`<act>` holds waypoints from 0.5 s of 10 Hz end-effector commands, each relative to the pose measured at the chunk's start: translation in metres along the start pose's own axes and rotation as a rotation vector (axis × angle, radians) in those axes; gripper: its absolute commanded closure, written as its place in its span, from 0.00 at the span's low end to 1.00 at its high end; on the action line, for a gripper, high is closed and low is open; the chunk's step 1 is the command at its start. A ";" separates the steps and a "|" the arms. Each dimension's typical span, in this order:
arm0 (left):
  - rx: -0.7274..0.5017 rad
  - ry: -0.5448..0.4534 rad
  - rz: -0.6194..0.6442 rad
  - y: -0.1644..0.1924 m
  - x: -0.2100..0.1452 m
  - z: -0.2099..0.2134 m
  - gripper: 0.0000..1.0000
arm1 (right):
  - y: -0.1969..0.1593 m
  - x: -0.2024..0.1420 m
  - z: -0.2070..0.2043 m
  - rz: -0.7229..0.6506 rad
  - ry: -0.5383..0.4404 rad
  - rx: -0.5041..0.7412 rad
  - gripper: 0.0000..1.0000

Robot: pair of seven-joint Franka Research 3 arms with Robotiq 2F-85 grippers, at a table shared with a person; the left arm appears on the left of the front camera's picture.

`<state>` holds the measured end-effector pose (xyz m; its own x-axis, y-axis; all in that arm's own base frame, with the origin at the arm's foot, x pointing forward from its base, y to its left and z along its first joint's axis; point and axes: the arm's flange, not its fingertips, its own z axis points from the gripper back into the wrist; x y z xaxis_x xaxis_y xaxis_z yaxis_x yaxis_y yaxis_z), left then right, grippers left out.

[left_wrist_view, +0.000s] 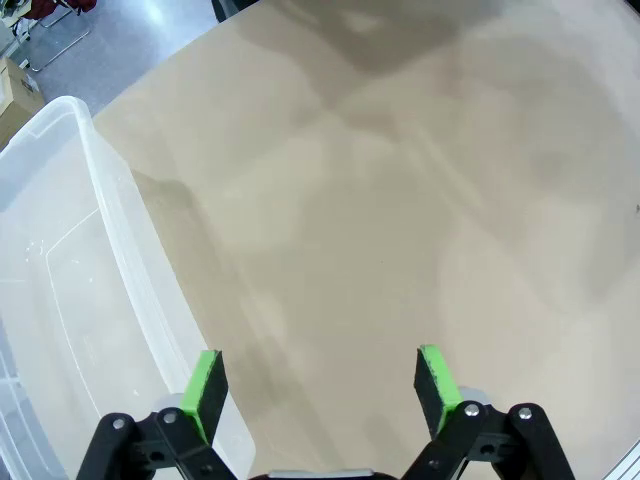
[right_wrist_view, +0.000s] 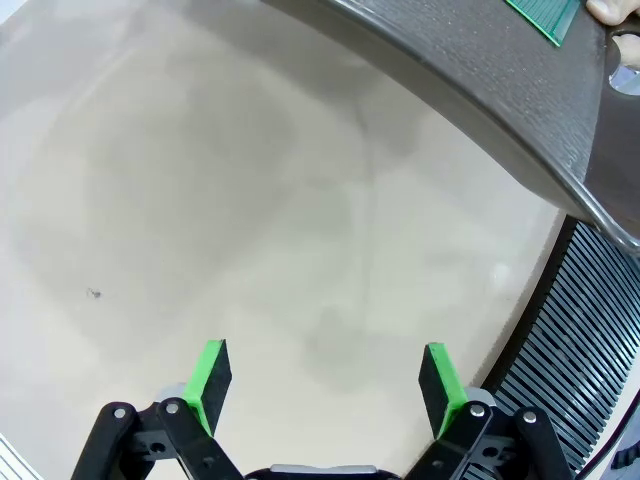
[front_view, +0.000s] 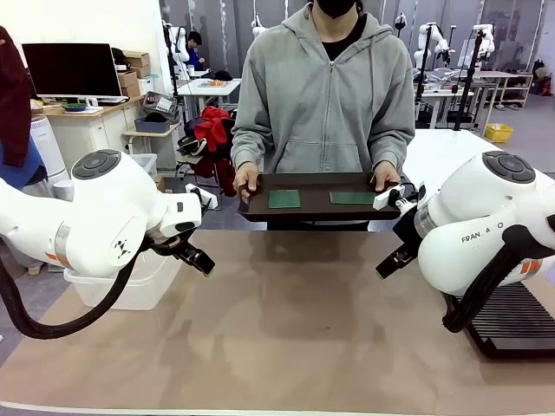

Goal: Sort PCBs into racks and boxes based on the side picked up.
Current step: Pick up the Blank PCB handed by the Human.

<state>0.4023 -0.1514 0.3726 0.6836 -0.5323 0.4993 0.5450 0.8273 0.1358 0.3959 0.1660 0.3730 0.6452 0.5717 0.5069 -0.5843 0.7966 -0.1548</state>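
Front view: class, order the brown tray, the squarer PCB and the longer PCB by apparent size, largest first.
1. The brown tray.
2. The squarer PCB and the longer PCB: too alike in area to rank.

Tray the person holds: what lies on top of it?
Two green boards lie flat side by side: the squarer PCB and the longer PCB. The person's hands grip the tray at both ends; the right arm hides one corner.

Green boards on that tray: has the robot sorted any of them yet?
Nothing looks done yet: the squarer PCB and the longer PCB lie on the tray the person holds. In hand, nothing: left gripper and right gripper hang open above the table. Still to do: both go to rack or tub.
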 end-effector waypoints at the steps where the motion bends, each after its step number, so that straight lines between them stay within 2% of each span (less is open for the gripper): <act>1: 0.000 0.000 0.001 0.000 0.000 0.000 0.00 | 0.000 0.000 0.000 0.000 0.000 0.000 0.00; 5: 0.000 0.000 0.001 0.000 0.000 0.000 0.00 | 0.000 0.000 0.000 0.000 0.000 0.000 0.00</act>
<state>0.4022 -0.1515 0.3726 0.6835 -0.5324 0.4993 0.5451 0.8273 0.1358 0.3959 0.1660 0.3730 0.6452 0.5717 0.5069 -0.5843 0.7967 -0.1548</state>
